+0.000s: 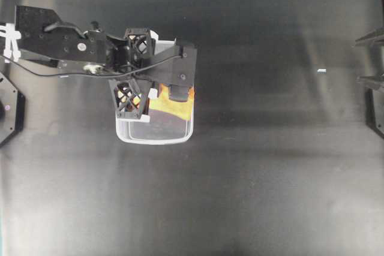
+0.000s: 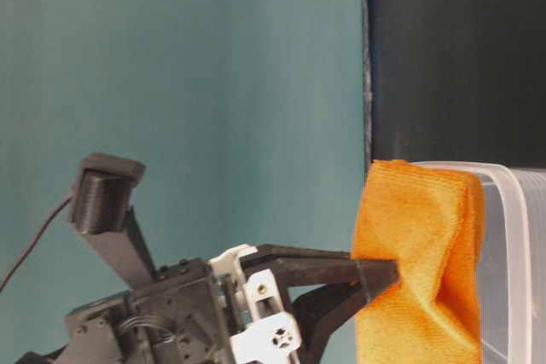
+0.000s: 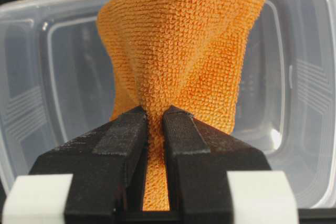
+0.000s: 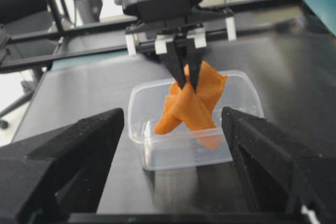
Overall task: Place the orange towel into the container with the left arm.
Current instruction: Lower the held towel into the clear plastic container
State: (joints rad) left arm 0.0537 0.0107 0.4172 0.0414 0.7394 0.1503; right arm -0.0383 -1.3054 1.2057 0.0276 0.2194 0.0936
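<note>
The dark table (image 1: 252, 196) fills the overhead view; a tiny white speck (image 1: 321, 71) lies on it toward the right edge, well apart from everything else. At the far right edge of that view only the tips of the right gripper (image 4: 173, 129) show, and in its own wrist view its two black fingers (image 4: 68, 156) stand spread wide with nothing between them. A teal wall (image 2: 188, 83) backs the table-level view.

The container (image 1: 155, 135) sits left of centre in the overhead view, and the left arm (image 1: 60, 40) reaching in from the upper left covers most of it. The left gripper (image 4: 187, 83) hangs over the container with its fingers pressed together on a fold of the orange towel (image 4: 191, 103). The towel droops from that pinch, bunched. In the right wrist view its lower corners hang inside the container walls, but whether they touch the floor cannot be told. The near half of the container holds nothing else.
</note>
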